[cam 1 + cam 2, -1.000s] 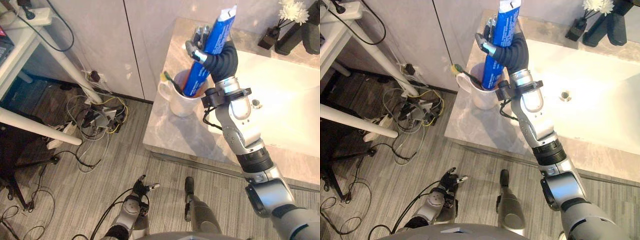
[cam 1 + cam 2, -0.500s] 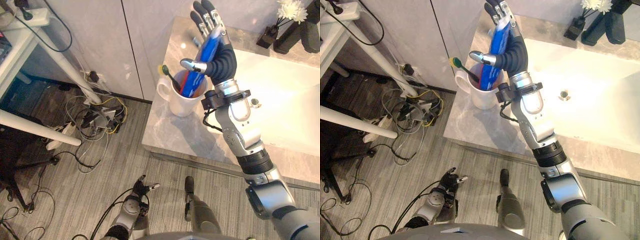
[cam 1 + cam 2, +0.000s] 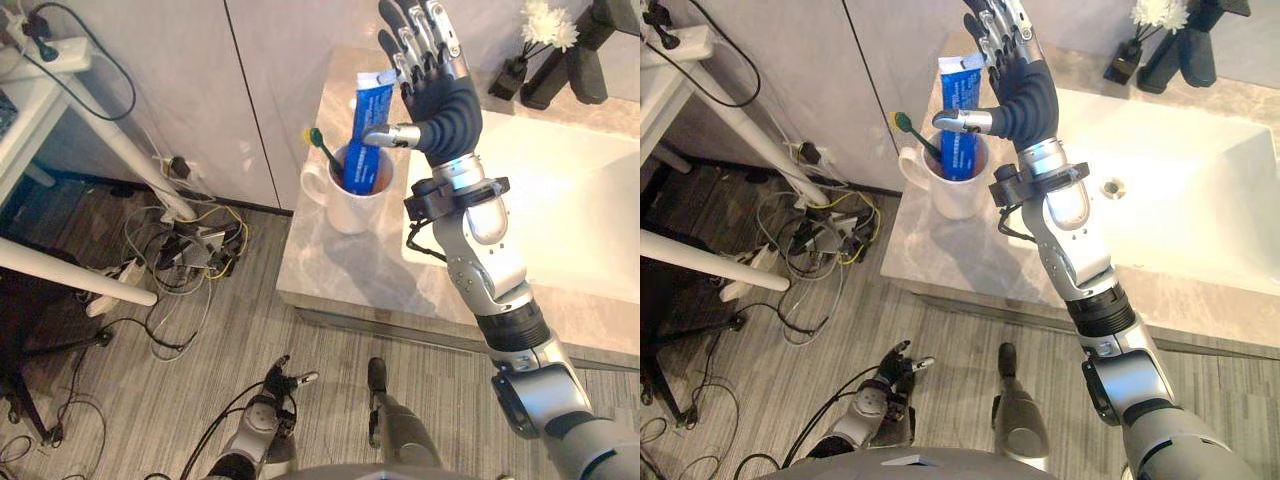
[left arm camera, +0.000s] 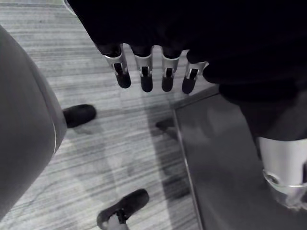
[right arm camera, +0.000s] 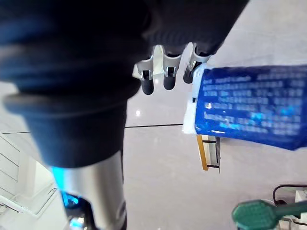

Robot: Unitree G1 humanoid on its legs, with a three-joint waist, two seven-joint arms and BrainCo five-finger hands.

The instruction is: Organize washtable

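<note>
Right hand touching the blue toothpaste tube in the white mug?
Cannot tell: in the left eye view the thumb of the right hand overlaps the blue toothpaste tube, hiding any gap.

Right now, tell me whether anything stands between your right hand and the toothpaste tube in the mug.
Nothing visible does. The open right hand hangs right beside the blue toothpaste tube standing in the white mug, thumb next to it. The green toothbrush leans out on the tube's other side.

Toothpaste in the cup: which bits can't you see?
- Toothpaste: bottom end hidden inside the mug, eye views.
- Toothbrush: handle end hidden in the mug too.
- Right wrist view: toothbrush head partly cut off by the edge.
- Right hand: thumb touching the toothpaste? Cannot tell.
</note>
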